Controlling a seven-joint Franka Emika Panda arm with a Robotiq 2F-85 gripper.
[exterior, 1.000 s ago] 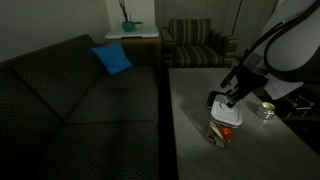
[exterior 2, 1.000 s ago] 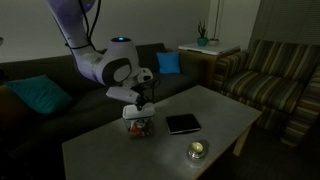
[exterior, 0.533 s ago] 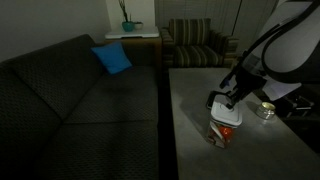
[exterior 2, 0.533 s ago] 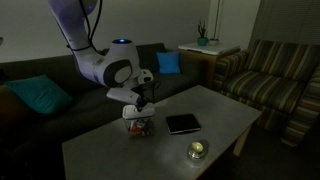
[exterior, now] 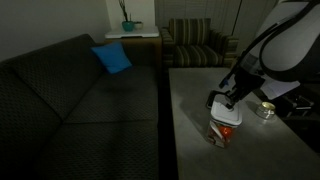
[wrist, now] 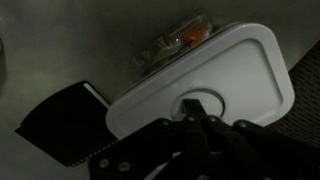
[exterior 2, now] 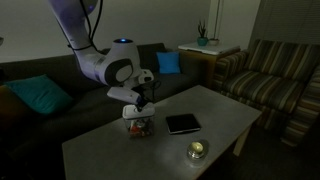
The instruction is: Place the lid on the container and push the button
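My worry is that if I bear down off-centre, the lid (wrist: 235, 70) could rock up on one side, or the small container (wrist: 180, 40) could skid across the table (exterior: 195, 95), since nothing braces it; my tips could also slip off the raised button (wrist: 200, 100). My gripper (wrist: 197, 118) is fully closed and grips nothing. The lid lies on the container directly under my tips, which sit at the button near its middle; whether they touch it I cannot tell

White rounded arm (exterior 2: 98, 62), black claw (wrist: 196, 113)
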